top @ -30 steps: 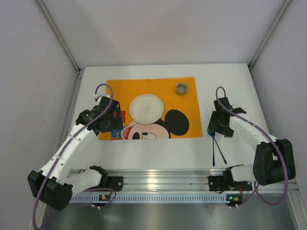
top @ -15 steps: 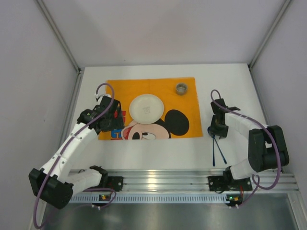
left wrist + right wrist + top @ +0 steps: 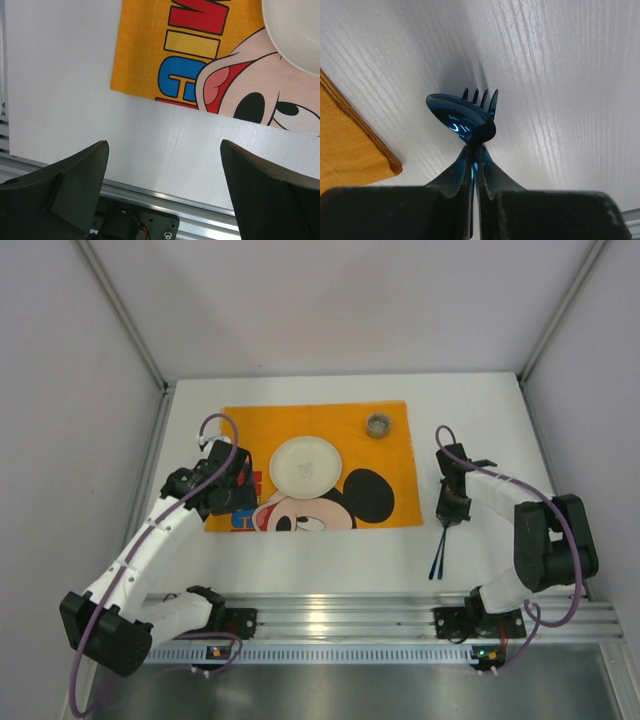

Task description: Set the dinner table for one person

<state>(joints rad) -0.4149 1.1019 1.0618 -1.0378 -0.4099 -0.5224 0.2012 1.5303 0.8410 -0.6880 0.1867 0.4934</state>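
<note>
On the white dinner table [image 3: 330,560] lies an orange Mickey Mouse placemat [image 3: 390,440] with a white plate [image 3: 305,464] and a small grey cup [image 3: 378,424] on it. My right gripper [image 3: 449,512] is just right of the placemat, shut on a dark blue spoon [image 3: 462,120] and fork [image 3: 485,97] pinched together at their necks. Their handles [image 3: 437,558] trail toward the rail. In the right wrist view the gripper [image 3: 476,152] holds both heads just above the table. My left gripper [image 3: 164,145] hangs open and empty over the table by the placemat's near left corner [image 3: 145,50].
A silver ribbed rail [image 3: 330,615] runs along the table's near edge, with both arm bases on it. Grey walls and metal posts close in the left, right and back sides. The plate's rim [image 3: 295,35] shows at the top right of the left wrist view.
My right gripper has closed on the spoon and fork. Their handles, spread in a V before, now lie together and angle slightly left. The left arm has barely moved.
</note>
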